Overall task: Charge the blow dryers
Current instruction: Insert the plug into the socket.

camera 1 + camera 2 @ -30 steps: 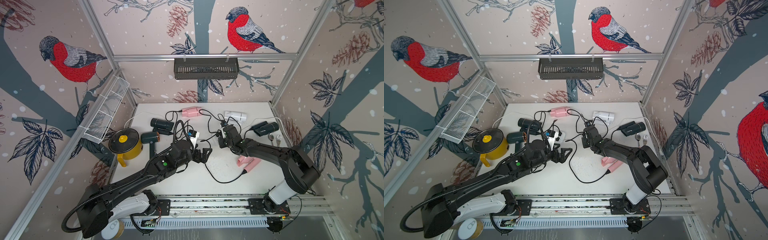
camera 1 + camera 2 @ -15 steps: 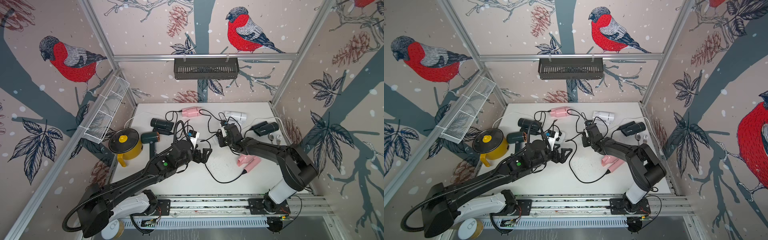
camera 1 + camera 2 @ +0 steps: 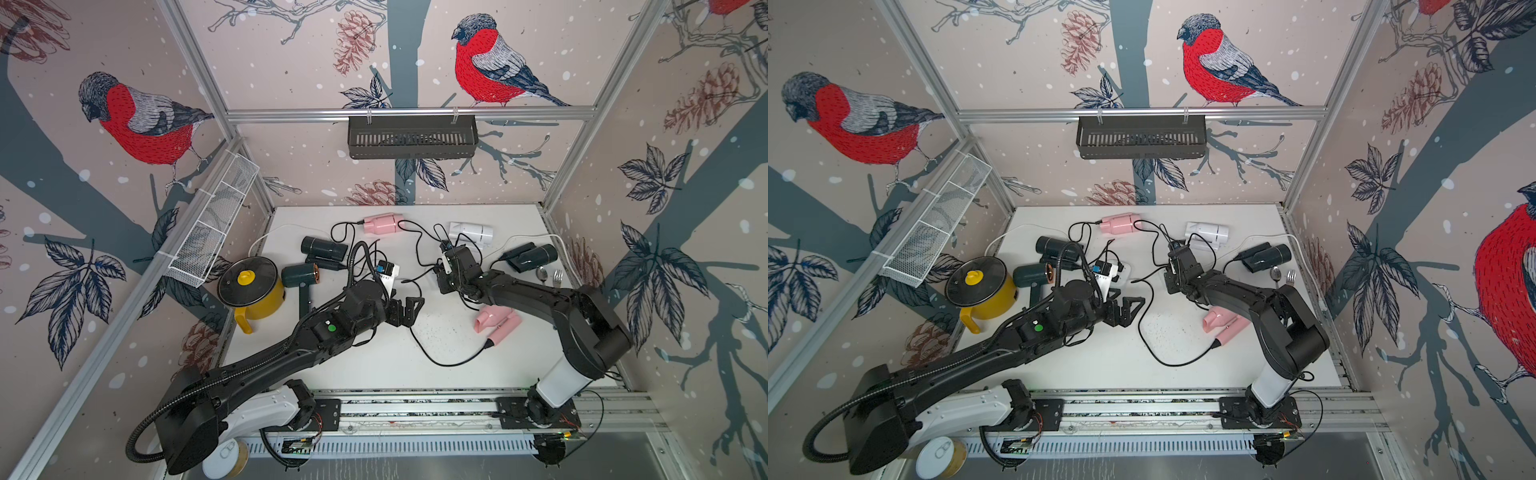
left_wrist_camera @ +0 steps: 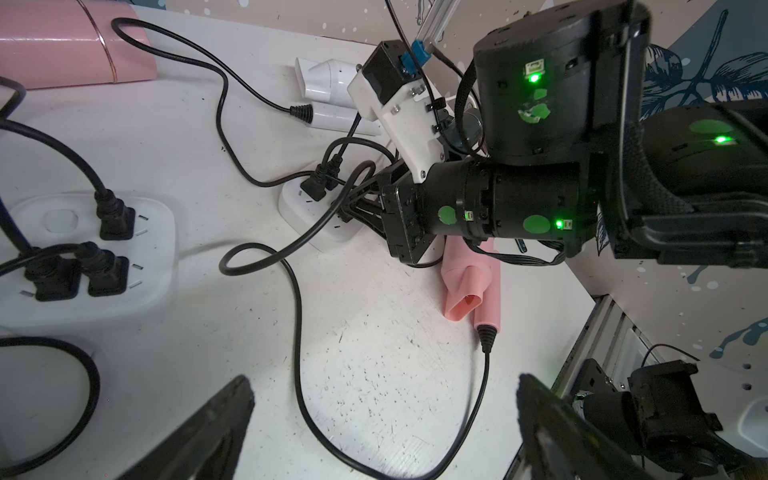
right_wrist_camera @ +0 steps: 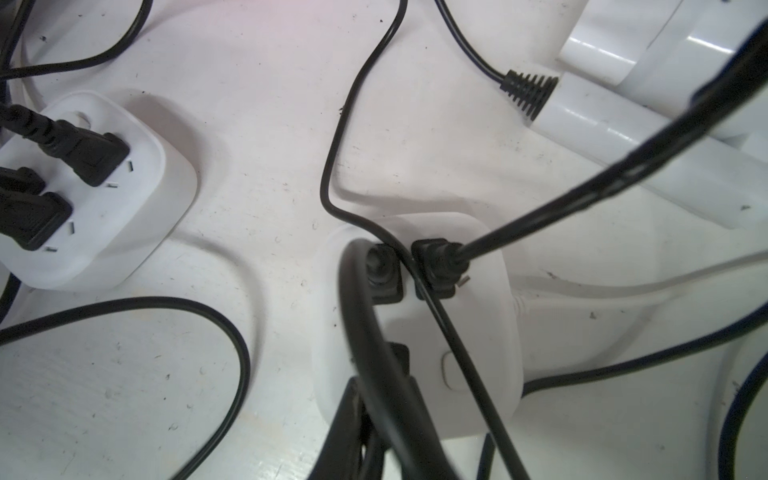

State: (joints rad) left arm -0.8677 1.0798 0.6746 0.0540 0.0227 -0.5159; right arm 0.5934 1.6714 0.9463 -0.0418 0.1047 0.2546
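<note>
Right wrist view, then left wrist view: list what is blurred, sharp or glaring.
Right wrist view: the thick black cord nearest the lens is out of focus; the white square power strip under it is sharp; glare streaks the glossy white hair dryer. Left wrist view: the left gripper's fingers are dark blurs, the white table crisp, green lights bloom on the right arm.

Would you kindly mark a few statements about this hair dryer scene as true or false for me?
1. The left end effector is open and empty. True.
2. The yellow pot has no lid. False: a black lid covers it.
3. The power strip nearer that pot holds three plugs. True.
4. The right end effector is open. False: it is shut on a black plug at the other power strip.
5. The white dryer lies toward the back of the table. True.
</note>
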